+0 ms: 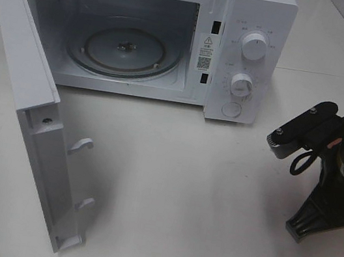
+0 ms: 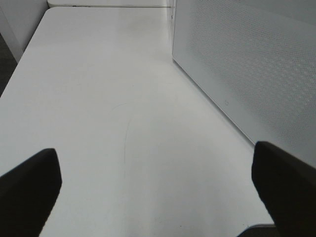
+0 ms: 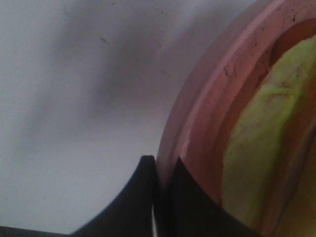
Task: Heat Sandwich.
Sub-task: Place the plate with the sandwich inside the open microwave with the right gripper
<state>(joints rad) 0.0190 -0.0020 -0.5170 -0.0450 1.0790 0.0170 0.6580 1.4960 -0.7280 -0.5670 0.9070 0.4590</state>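
Microwave [image 1: 255, 24], front face:
- Warning sticker [image 1: 206, 52] is sitting on the frame between cavity and control panel, showing a caution triangle above a QR code; its print is reading too small.
- Upper knob [image 1: 254, 46] and lower knob [image 1: 241, 84] are carrying ringed scale markings, illegible.

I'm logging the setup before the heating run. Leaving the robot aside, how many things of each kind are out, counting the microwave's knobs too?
Microwave: 1
Knobs: 2
Plate: 1
Sandwich: 1
Total: 5
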